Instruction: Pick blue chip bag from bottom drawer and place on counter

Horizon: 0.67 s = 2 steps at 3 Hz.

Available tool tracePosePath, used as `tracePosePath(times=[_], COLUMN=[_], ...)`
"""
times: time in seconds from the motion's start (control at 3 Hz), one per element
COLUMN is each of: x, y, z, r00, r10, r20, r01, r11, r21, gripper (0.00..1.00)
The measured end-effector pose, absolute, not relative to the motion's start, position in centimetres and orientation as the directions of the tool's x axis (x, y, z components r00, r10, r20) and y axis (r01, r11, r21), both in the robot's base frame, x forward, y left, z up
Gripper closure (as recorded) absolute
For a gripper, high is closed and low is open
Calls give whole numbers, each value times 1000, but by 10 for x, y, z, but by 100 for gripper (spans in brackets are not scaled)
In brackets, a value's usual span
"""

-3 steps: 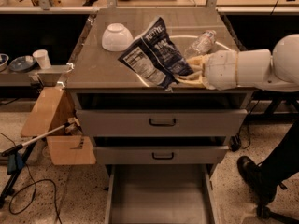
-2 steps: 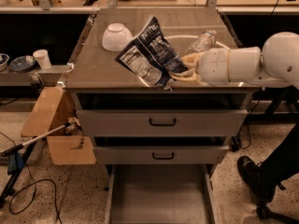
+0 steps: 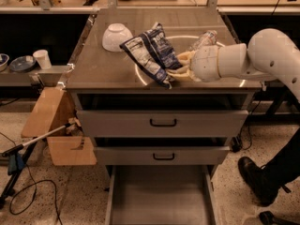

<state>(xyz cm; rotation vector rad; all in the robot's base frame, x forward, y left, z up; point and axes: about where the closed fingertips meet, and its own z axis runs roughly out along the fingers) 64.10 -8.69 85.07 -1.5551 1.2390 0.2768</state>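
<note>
Counter [image 3: 101,71]: grey-brown, glossy, marked with thin white ring [image 3: 137,73]. Directly on surface: white bowl [image 3: 117,35], upturned, rear left; clear bottle [image 3: 204,40], rear right. Gripper [image 3: 180,69] just above ring area, clamped on tilted blue chip bag [image 3: 150,53].

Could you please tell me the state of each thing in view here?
blue chip bag, held tilted above the counter.
gripper, over the counter, shut on the blue chip bag.
bottom drawer, open, visible floor bare.
top drawer, shut.
middle drawer, shut.
white bowl, upside down.
clear bottle, lying down.
</note>
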Motion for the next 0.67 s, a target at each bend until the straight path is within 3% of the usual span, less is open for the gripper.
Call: tracePosePath(times=[0.67], x=[662], y=[-92], z=[839], r00=[387], r10=[-596], r20=[-704], r01=[-817], r11=[133], r21=[-562], gripper=[100])
